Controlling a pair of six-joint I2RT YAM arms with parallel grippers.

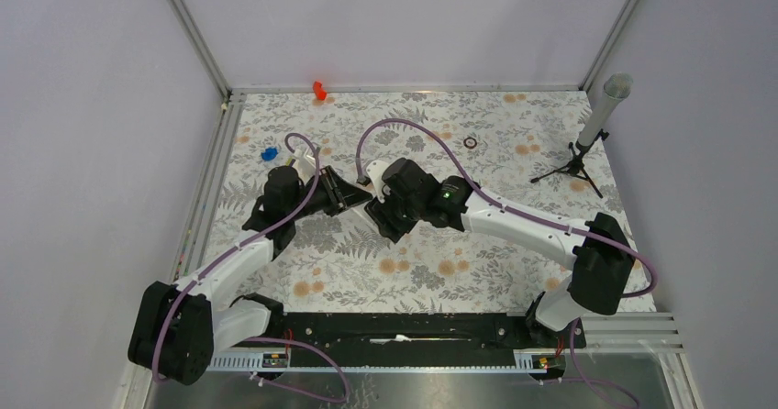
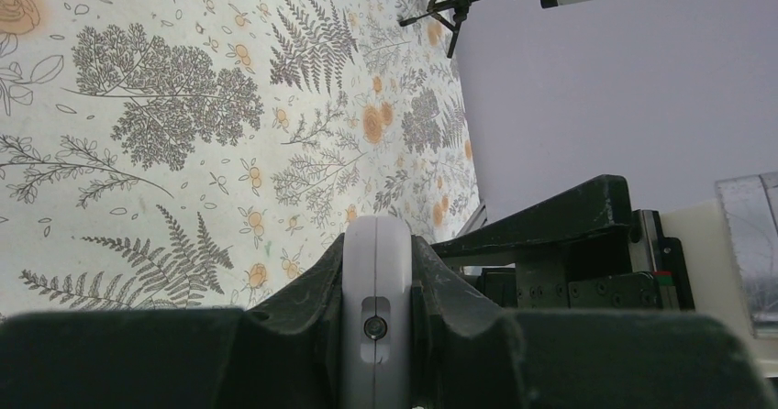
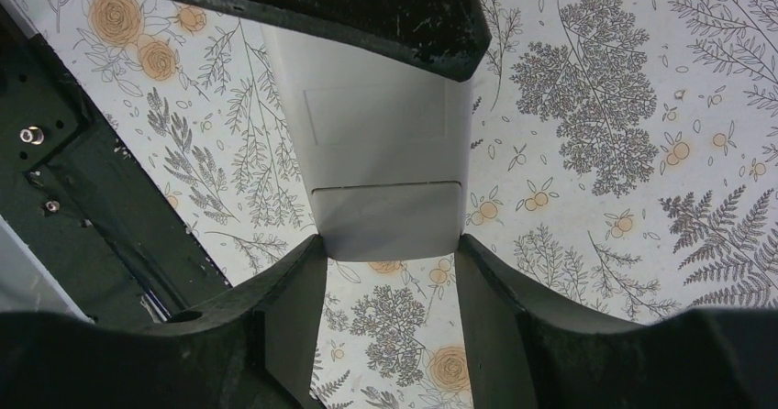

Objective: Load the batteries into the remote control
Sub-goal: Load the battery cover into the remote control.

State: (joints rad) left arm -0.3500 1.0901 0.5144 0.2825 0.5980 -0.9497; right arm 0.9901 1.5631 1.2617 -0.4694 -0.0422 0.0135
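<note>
Two arms: both reach in over the floral-patterned desk [image 1: 514,271] and meet near its middle, the left fingers [image 2: 303,303] and the right fingers [image 3: 275,326] tip to tip.
Left fingers: clamped together on the small slim white rectangular plastic remote control [image 3: 385,143]. One black finger lies across its plain back and the other sits on the opposite face. The left wrist view therefore shows only its thin rounded edge, with a seam and a tiny round fitting, squeezed between them.
Remote control: it sticks out from the left fingers toward the right fingers, its back facing the right wrist camera. Two rectangular panels are outlined on that back, and the one at the free end is a shade greyer.
Right fingers: apart, straddling the width of the remote control's free end, one tip at each corner. Whether they press on it or only flank it, I cannot tell.
Bright red plastic piece [image 1: 319,89]: at the desk's far edge, well beyond the left fingers.
Small dark ring [image 1: 471,142]: on the desk beyond the right fingers and off to their right, well apart from them.
Small blue object [image 1: 269,153]: on the desk to the left of the left fingers, near that wrist.
Black tripod [image 1: 573,166]: holds a tilted grey tube at the far right of the desk, well apart from the right fingers.
</note>
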